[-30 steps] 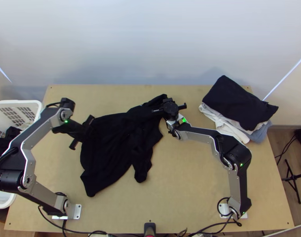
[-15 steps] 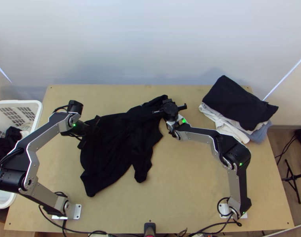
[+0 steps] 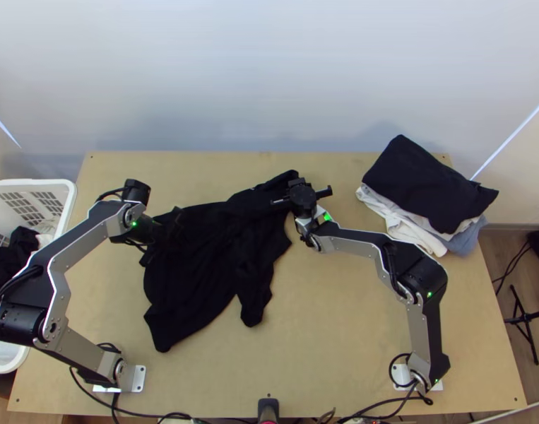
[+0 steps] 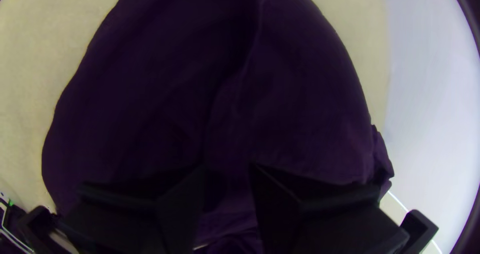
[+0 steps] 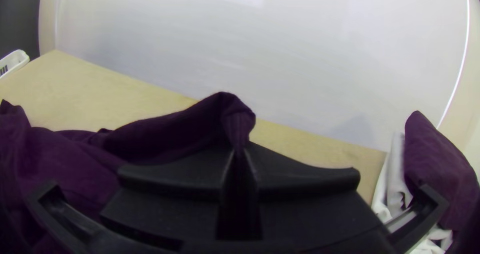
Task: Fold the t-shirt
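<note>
The black t-shirt [image 3: 216, 261] lies unevenly spread and wrinkled across the table's left and middle. Over its left part is my left gripper [image 3: 163, 233], pointing down. In the left wrist view, dark cloth [image 4: 225, 83] shows between and beyond the fingers of my left gripper [image 4: 227, 171], which stand apart. At the shirt's far right end is my right gripper [image 3: 301, 196]. The right wrist view has the shirt [image 5: 165, 134] rising into a bunched tip, pinched between the fingers of my right gripper [image 5: 241, 159]. Which part of the shirt it holds, I cannot tell.
A stack of folded clothes [image 3: 424, 184], black on top with white and blue below, lies at the table's far right. A white basket [image 3: 68, 189] with clothes stands beyond the left edge. Bare table [image 3: 326, 318] extends in front of the right arm.
My left gripper has moved right, farther over the shirt, mostly in the first half second. My right gripper has shifted very slightly left; the shirt lies nearly as before.
</note>
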